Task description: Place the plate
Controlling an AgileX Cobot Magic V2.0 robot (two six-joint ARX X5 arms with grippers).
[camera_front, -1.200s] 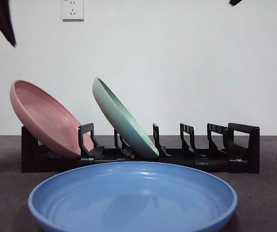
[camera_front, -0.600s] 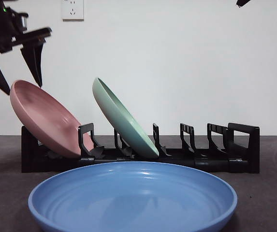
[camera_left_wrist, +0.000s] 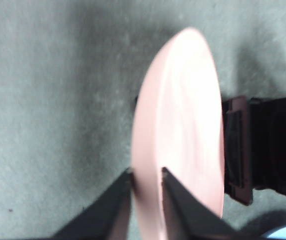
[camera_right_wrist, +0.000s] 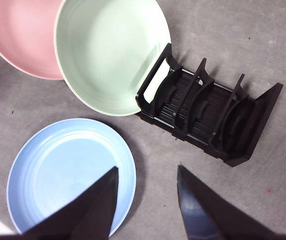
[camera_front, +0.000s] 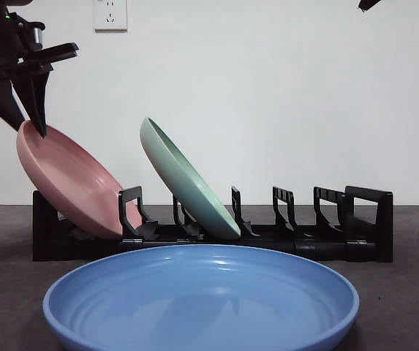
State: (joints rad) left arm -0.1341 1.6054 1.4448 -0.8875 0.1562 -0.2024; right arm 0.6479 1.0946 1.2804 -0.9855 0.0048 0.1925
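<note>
A pink plate (camera_front: 77,190) leans in the leftmost slot of the black dish rack (camera_front: 319,241). My left gripper (camera_front: 32,128) is at the plate's top rim, and in the left wrist view the gripper (camera_left_wrist: 146,172) has one jaw on each side of the pink plate (camera_left_wrist: 182,125), closed against it. A green plate (camera_front: 187,183) leans in the third slot from the left. A blue plate (camera_front: 202,300) lies flat on the table in front of the rack. My right gripper (camera_right_wrist: 147,172) is open and empty, high above the blue plate (camera_right_wrist: 70,170).
The right part of the rack (camera_right_wrist: 207,120) has several unfilled slots. The right arm shows only as a black tip (camera_front: 370,4) at the top right of the front view. Grey table lies all round, with a white wall behind.
My left gripper came down from the top left corner onto the pink plate's top rim, and its jaws narrowed around the rim. The plates and the right arm stayed put.
</note>
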